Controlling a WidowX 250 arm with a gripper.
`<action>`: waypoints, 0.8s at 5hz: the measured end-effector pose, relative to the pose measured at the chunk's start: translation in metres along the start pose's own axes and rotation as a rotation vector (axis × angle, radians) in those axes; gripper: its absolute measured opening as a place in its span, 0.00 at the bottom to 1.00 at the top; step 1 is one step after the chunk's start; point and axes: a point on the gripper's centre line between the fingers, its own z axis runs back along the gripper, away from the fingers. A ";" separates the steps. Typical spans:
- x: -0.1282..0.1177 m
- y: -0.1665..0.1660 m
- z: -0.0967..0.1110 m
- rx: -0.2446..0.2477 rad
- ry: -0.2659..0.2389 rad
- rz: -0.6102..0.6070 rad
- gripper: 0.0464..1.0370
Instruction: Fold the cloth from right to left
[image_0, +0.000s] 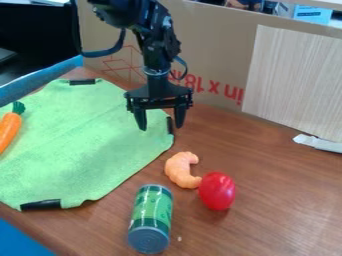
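Observation:
My gripper (160, 128) hangs over the right corner of the green cloth (87, 140), its two fingers spread apart with nothing held between them. The cloth lies spread flat on the left half of the table. Black clips or tabs sit on its edges: one at the top, one at the lower left, and one at the right corner close to one of my fingertips. Whether the fingertips touch the cloth, I cannot tell.
An orange carrot (9, 127) rests on the cloth's left part. Below the cloth's right corner are an orange shrimp-like or croissant-like toy (179, 170), a red oval toy (217, 191) and a green can (151, 218). Cardboard (214, 50) walls the back.

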 end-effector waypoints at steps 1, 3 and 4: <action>0.000 0.001 -0.010 0.009 0.000 0.001 0.93; 0.002 0.000 -0.012 -0.003 -0.012 0.013 0.34; -0.001 0.003 -0.011 -0.016 0.009 0.013 0.13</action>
